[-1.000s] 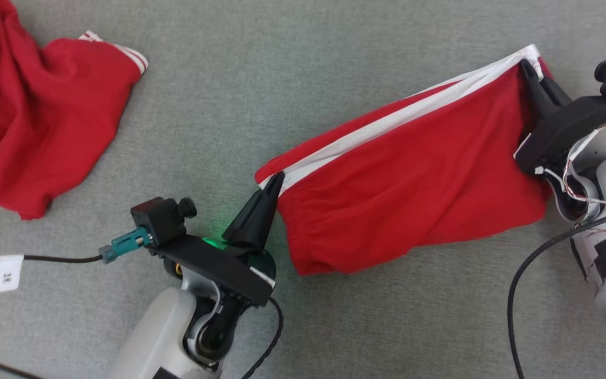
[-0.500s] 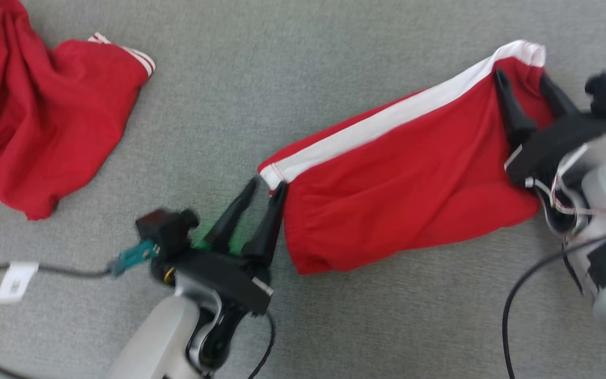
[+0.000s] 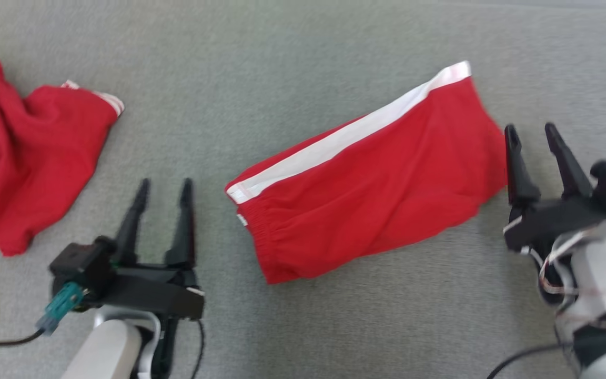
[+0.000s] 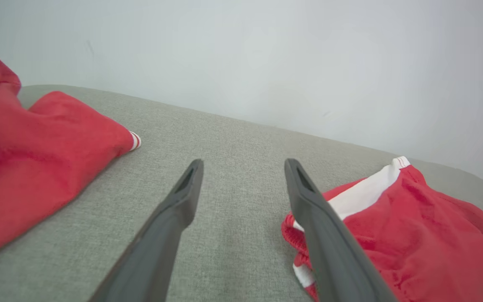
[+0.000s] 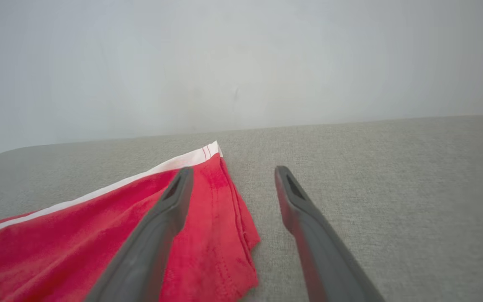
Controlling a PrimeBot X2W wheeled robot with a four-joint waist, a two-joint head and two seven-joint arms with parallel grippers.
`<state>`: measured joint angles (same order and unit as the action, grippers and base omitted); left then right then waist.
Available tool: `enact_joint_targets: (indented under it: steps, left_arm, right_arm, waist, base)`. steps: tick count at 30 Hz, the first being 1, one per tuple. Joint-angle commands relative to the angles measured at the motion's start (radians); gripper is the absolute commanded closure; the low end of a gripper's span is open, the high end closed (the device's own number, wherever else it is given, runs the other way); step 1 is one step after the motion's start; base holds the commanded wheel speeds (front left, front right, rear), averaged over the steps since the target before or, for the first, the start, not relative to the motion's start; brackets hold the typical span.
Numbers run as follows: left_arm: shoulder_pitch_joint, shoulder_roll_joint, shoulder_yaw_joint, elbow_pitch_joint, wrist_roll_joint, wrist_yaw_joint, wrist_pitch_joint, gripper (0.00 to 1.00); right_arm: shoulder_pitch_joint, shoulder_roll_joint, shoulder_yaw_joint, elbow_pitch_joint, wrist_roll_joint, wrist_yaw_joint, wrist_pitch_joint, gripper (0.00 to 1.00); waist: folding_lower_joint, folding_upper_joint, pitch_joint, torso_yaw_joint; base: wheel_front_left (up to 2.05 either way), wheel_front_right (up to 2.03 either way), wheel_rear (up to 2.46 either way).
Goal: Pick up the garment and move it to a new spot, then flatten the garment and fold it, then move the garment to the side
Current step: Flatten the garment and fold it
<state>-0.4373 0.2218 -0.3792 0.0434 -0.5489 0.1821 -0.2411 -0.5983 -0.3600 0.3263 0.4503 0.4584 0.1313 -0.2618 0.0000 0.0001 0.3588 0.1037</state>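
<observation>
The garment (image 3: 371, 184) is a pair of red shorts with a white side stripe, folded and lying slantwise on the grey surface in the middle of the head view. My left gripper (image 3: 165, 184) stands open to the left of its waistband end, clear of the cloth. At the hem end my right gripper (image 3: 532, 129) is open too, just off the cloth. In the left wrist view the garment (image 4: 396, 235) lies to the right of my left gripper (image 4: 243, 165). In the right wrist view the garment (image 5: 141, 235) lies under and left of my right gripper (image 5: 233, 172).
A second red garment (image 3: 24, 168) with white-striped cuffs lies crumpled at the left (image 4: 36, 167). The grey fabric surface (image 3: 282, 63) runs back to a pale wall (image 4: 266, 54). Cables trail from both arms near the bottom edge.
Both grippers went from shut on the garment's corners to open and drew back from it. The garment now lies free on the surface. The head view has shifted.
</observation>
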Motion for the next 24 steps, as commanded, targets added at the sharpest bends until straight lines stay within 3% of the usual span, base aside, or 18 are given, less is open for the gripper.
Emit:
enact_joint_targets:
  steps: [1, 4, 10, 24]
  left_arm:
    - [0.026, 0.014, 0.016, -0.012, 0.029, 0.02, -0.012, 0.0]
    - [0.055, 0.018, 0.042, -0.024, 0.054, 0.046, -0.019, 0.0]
    - [0.116, 0.032, 0.093, -0.03, 0.111, 0.029, -0.024, 0.0]
    - [0.191, 0.006, 0.123, 0.017, 0.228, -0.008, -0.023, 0.0]
  right_arm:
    - [0.051, 0.026, -0.039, -0.059, -0.055, -0.001, -0.005, 0.0]
    - [0.157, 0.076, -0.103, -0.177, -0.146, -0.001, -0.005, 0.0]
    - [0.329, 0.145, -0.148, -0.334, -0.272, -0.001, -0.005, 0.0]
    - [0.476, 0.16, -0.16, -0.408, -0.329, -0.001, -0.001, 0.0]
  waist:
    - [0.0, -0.0001, -0.042, -0.041]
    - [0.0, -0.0001, -0.067, -0.058]
    - [0.0, -0.0001, -0.109, -0.092]
    - [0.0, -0.0001, -0.151, -0.095]
  base:
    - [0.0, 0.0, 0.0]
    - [0.0, 0.0, 0.0]
    - [0.0, 0.0, 0.0]
    - [0.0, 0.0, 0.0]
